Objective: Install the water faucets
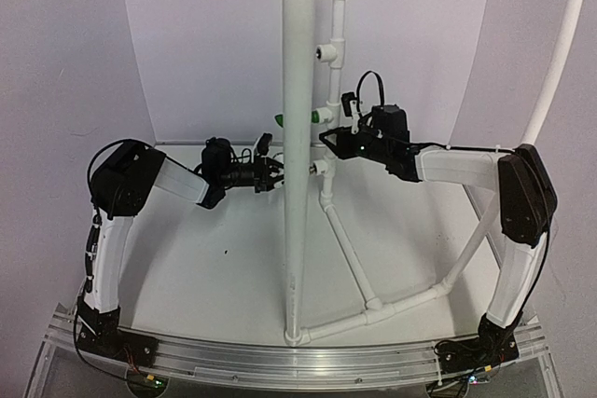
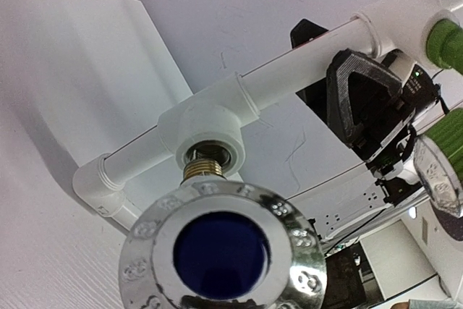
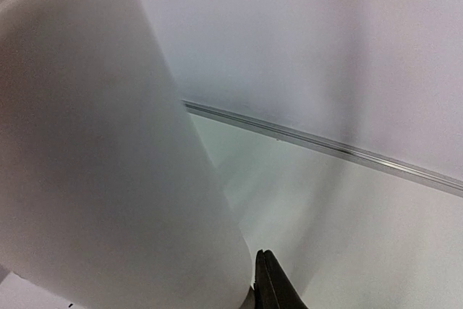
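Your left fingers (image 1: 270, 175) closed on chrome-capped faucet (image 2: 221, 251), cap with blue centre facing left wrist camera. Its brass thread sits at mouth of white tee outlet (image 2: 210, 124), low on pipe frame above desk (image 1: 224, 267). Green faucet (image 1: 324, 116) sits at next tee up, partly hidden behind tall white pipe (image 1: 298, 62). Your right fingers (image 1: 334, 137) just beside green faucet; whether open or closed, you cannot tell. Right wrist view shows mostly blurred pipe.
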Action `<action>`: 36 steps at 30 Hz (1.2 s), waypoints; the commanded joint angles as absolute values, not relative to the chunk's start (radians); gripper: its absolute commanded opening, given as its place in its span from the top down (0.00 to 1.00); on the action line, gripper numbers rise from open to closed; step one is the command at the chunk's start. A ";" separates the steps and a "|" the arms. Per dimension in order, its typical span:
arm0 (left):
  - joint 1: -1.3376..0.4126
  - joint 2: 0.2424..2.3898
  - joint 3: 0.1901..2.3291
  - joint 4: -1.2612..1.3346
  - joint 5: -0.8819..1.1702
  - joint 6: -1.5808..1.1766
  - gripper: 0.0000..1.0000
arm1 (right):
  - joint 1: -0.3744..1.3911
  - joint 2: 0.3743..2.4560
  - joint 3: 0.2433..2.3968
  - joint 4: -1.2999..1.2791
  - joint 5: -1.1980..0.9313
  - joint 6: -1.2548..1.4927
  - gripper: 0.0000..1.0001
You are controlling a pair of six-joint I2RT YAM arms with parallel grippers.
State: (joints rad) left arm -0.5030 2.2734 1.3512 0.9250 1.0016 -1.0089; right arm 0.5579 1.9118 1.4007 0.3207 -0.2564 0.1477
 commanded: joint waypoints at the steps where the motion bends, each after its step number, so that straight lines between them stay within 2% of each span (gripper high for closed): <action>1: -0.502 2.262 1.347 1.130 1.009 -1.136 1.00 | 0.565 1.853 1.383 0.299 -0.327 0.255 1.00; 10: -0.502 2.322 1.271 1.475 0.912 -1.596 1.00 | 0.565 1.871 1.414 0.299 -0.343 0.232 1.00; 17: -0.509 2.345 1.289 1.500 0.972 -1.836 1.00 | 0.565 1.882 1.429 0.303 -0.359 0.208 1.00; 28: -0.515 2.394 1.373 1.504 0.986 -1.960 1.00 | 0.565 1.882 1.425 0.310 -0.400 0.197 1.00; 36: -0.513 2.404 1.399 1.505 0.945 -1.934 1.00 | 0.566 1.880 1.419 0.314 -0.417 0.205 1.00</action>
State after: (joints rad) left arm -0.5123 2.4026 1.3541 1.2842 0.9639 -1.9354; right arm 0.5534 1.9083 1.3966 0.3199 -0.3017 0.0967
